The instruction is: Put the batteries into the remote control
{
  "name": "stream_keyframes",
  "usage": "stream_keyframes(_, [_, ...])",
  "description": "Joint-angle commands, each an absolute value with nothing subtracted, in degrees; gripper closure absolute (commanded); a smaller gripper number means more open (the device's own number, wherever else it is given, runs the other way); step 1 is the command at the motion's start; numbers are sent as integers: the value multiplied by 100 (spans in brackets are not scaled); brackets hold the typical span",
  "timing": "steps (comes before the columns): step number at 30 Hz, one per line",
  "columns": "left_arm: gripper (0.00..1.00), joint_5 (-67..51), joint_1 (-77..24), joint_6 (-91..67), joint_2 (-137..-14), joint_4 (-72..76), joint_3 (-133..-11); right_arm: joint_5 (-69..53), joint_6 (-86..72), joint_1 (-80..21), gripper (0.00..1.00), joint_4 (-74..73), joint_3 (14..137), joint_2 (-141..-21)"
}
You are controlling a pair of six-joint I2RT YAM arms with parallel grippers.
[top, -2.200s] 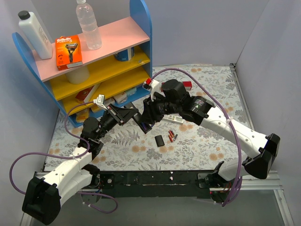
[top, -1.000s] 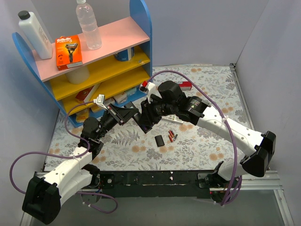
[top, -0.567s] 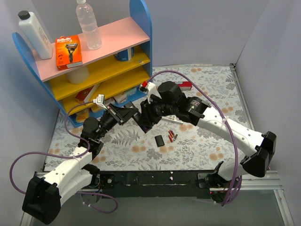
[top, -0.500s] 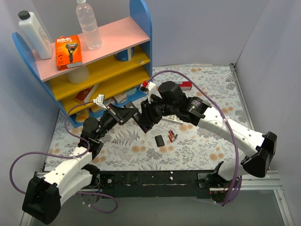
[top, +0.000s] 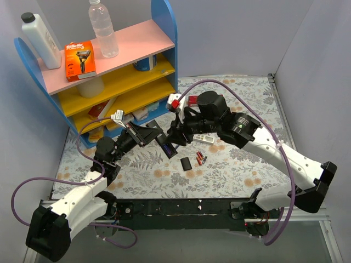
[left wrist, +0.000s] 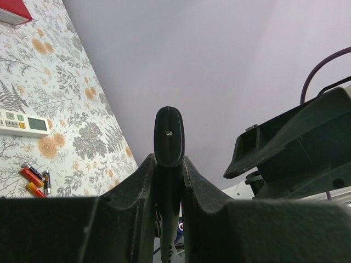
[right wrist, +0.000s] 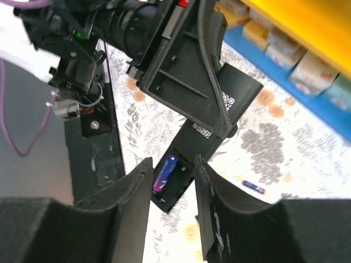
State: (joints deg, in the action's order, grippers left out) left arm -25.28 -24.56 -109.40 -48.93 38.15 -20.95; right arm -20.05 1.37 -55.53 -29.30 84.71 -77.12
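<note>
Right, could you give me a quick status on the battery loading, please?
Left gripper shut on the remote. Right gripper open over its compartment, one blue-purple battery inside. Spare batteries loose on the table, nothing in the way.
</note>
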Motion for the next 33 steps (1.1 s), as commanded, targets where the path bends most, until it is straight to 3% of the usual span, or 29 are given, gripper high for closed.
stream_keyframes(1, [100, -2865, -2479, -10907, -4808, 3973, -2338, -2522, 1859, -5572, 56, -2839, 8394, -7243])
stream_keyframes(11, [100, -3322, -2478, -10820, -4966, 3850, -2672, -3269, 3743, -5581, 55, -3031, 8068, -7136])
stream_keyframes(33, [100, -3656, -2470, -10714, -5212, 3674, -2997, -3489, 4113, -5704, 67, -3225, 8174, -7523])
